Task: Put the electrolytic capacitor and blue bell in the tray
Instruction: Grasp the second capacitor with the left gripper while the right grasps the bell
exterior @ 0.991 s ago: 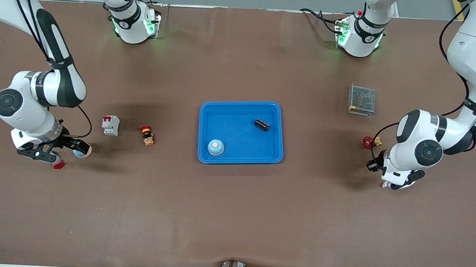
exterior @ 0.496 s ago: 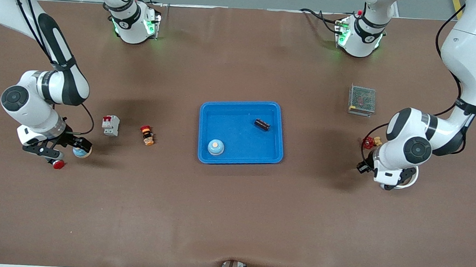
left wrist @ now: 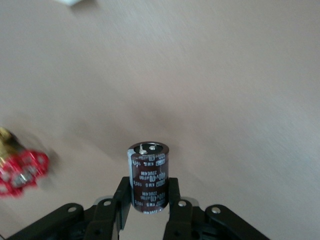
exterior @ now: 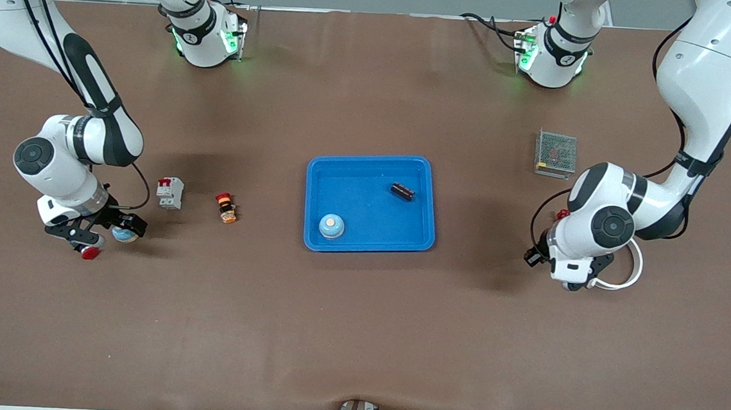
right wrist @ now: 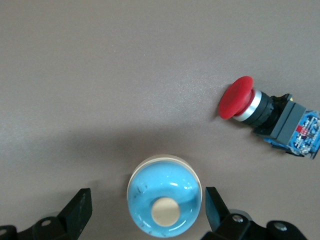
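The bright blue tray [exterior: 426,170] lies mid-table. In it are a dark electrolytic capacitor [exterior: 402,191] on its side and a blue bell [exterior: 332,226]. My left gripper [left wrist: 148,189] is shut on a second brown-black capacitor [left wrist: 148,175] and holds it over bare table between the red-knobbed valve [left wrist: 20,167] and the tray; its hand [exterior: 567,277] shows in the front view. My right gripper [right wrist: 147,210] is open, its fingers on either side of a second blue bell [right wrist: 165,202] on the table [exterior: 124,234] at the right arm's end.
A red mushroom push button [right wrist: 245,104] lies close beside the bell [exterior: 89,252]. A white circuit breaker [exterior: 170,192] and a small red-orange switch [exterior: 227,208] lie between that bell and the tray. A metal mesh box [exterior: 555,154] stands near the left arm.
My left arm has moved toward the tray with the capacitor and now hides most of the valve. My right arm has lowered slightly toward the table, its fingers staying round the bell.
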